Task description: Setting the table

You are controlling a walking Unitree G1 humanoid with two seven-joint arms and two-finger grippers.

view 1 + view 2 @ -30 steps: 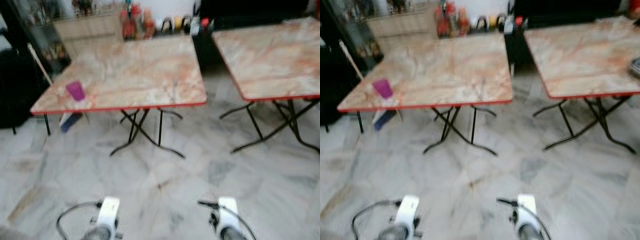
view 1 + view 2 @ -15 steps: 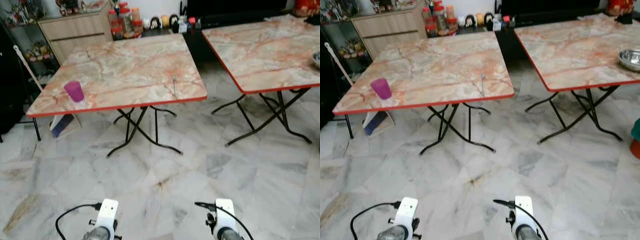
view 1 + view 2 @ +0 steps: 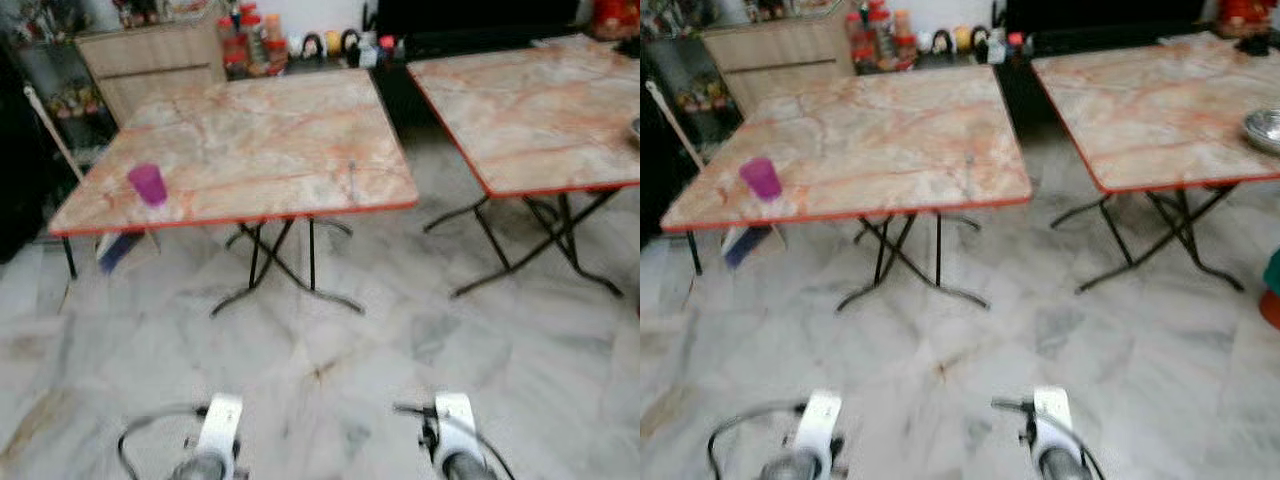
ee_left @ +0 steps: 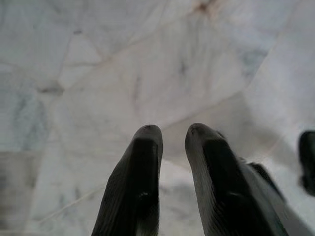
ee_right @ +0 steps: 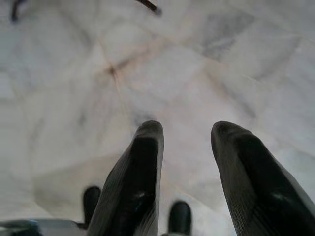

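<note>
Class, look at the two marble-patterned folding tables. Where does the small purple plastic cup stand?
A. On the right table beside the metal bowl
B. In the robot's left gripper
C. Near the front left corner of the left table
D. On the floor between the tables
C: the small purple plastic cup stands upright near the front left corner of the left marble-patterned folding table, apart from both grippers.

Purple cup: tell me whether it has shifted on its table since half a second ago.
No. The purple cup stands by the same near-left corner of the left table; the camera moved.

No text, label, brand, number or sign can be read; the jars and bottles (image 3: 878, 35) behind the tables are too blurred for any lettering to be made out.
</note>
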